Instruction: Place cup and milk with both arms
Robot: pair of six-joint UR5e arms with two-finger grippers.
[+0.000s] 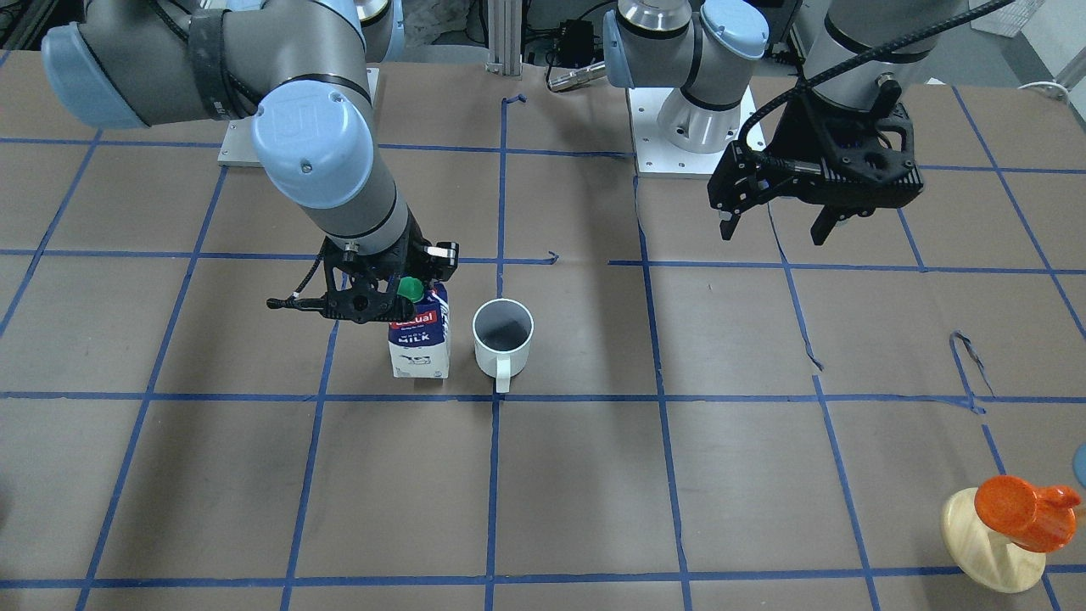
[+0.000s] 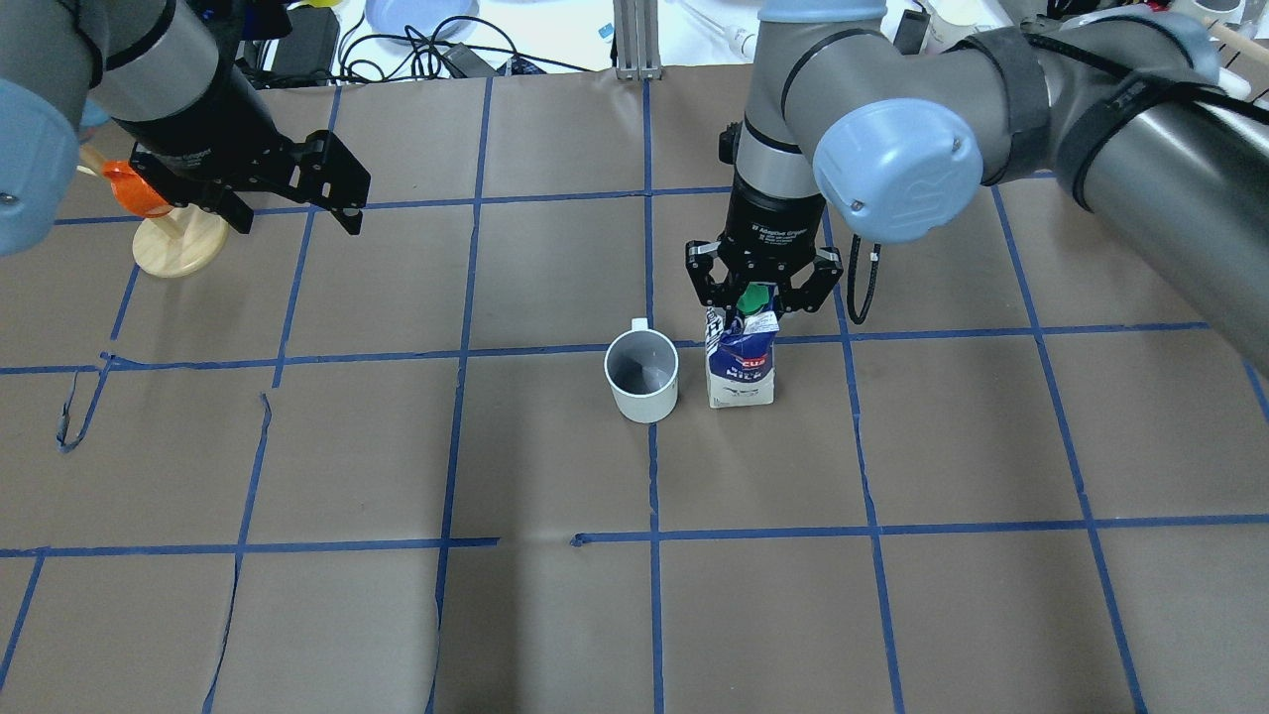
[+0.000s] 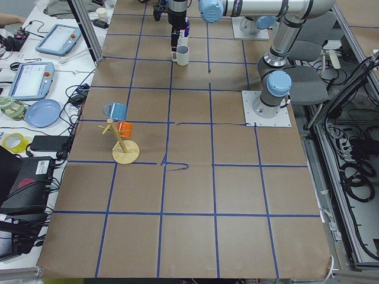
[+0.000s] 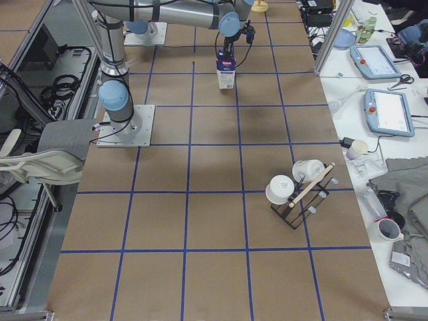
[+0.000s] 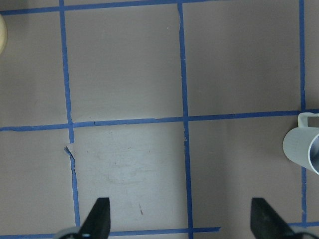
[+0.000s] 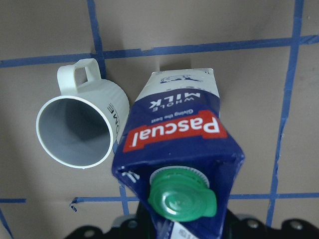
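Note:
The milk (image 1: pixel 420 339) stands upright on the brown table, also in the overhead view (image 2: pixel 741 367) and the right wrist view (image 6: pixel 174 124). The white cup (image 1: pixel 502 339) stands upright close beside it, not touching, and shows too in the overhead view (image 2: pixel 642 375) and at the right edge of the left wrist view (image 5: pixel 304 149). My right gripper (image 2: pixel 761 302) is at the carton's green cap, with its jaws closed on the gable top. My left gripper (image 2: pixel 297 213) is open and empty above bare table, well away from both; it also shows in the front view (image 1: pixel 772 233).
An orange cup on a pale wooden stand (image 2: pixel 169 233) sits near my left gripper, at the table's far edge. A black rack with white mugs (image 4: pixel 297 190) stands at the table's right end. The arm base plates (image 1: pixel 691 140) lie at the robot's side.

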